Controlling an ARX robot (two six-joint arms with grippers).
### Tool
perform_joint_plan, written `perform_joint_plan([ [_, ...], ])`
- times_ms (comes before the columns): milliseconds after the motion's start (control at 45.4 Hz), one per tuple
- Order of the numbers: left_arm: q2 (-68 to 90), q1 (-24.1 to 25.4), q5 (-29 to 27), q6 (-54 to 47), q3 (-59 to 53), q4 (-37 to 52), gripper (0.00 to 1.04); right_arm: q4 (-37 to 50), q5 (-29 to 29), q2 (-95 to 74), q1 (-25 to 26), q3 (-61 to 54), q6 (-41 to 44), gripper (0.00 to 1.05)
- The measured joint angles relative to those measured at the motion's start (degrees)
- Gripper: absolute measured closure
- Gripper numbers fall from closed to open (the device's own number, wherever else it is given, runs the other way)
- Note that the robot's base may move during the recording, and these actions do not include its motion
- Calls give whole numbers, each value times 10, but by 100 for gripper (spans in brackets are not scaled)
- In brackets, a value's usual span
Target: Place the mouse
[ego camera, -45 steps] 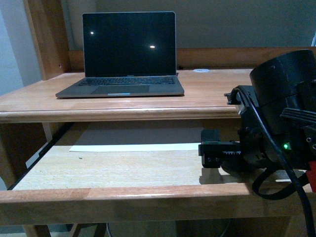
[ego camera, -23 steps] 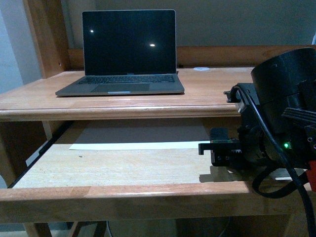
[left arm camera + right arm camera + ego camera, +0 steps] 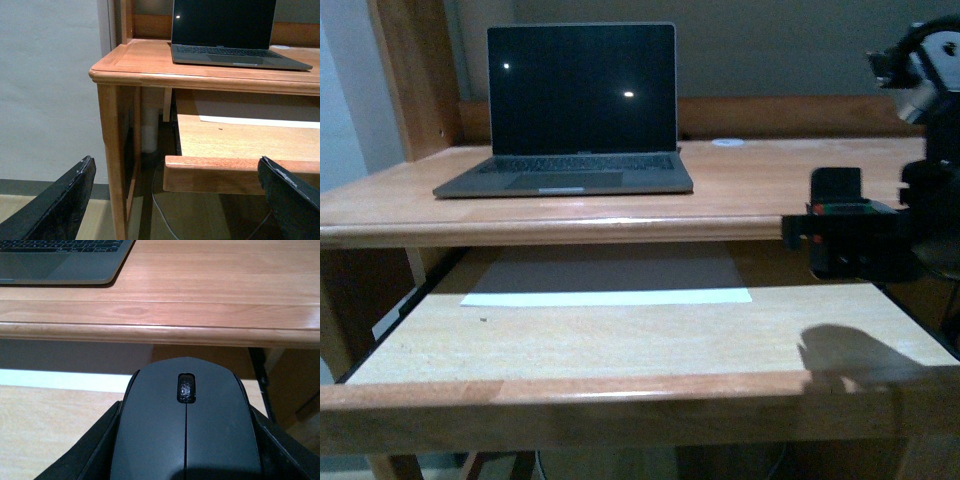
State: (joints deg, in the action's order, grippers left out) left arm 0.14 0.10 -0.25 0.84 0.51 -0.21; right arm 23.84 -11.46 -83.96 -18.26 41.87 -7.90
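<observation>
Right wrist view: mouse [image 3: 185, 430] clamped in right gripper [image 3: 845, 235], airborne over tray [image 3: 620, 340] just short of desk [image 3: 200, 315] edge, laptop [image 3: 60, 260] at 11 o'clock; pick looks done, set-down and release remain.

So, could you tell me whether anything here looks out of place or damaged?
Nothing looks damaged or spilled. The only stray item is a white sheet lying on the pull-out tray, partly shadowed under the desktop. The mouse sits straight in the right gripper.
</observation>
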Motion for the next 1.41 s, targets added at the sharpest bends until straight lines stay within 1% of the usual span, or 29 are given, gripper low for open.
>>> perform_joint_plan([
  [88,0,0,0,0,0,0,7,-2,4,34,-1,-30,0,41],
  [220,0,0,0,0,0,0,7,5,-6,70,-7,-70,9,41],
  [1035,0,0,0,0,0,1,7,11,-7,70,-9,-69,20,42],
  [1123,0,0,1,0,0,0,7,20,2,56,-10,-63,20,42],
  [1211,0,0,2,0,0,1,7,39,-3,-25,-10,2,26,42],
  [1233,0,0,2,0,0,0,7,42,-12,-51,-10,23,31,42],
  [1299,0,0,1,0,0,0,7,27,-22,-136,-4,96,45,42],
  [1409,0,0,2,0,0,0,7,4,-23,-261,20,225,49,42],
])
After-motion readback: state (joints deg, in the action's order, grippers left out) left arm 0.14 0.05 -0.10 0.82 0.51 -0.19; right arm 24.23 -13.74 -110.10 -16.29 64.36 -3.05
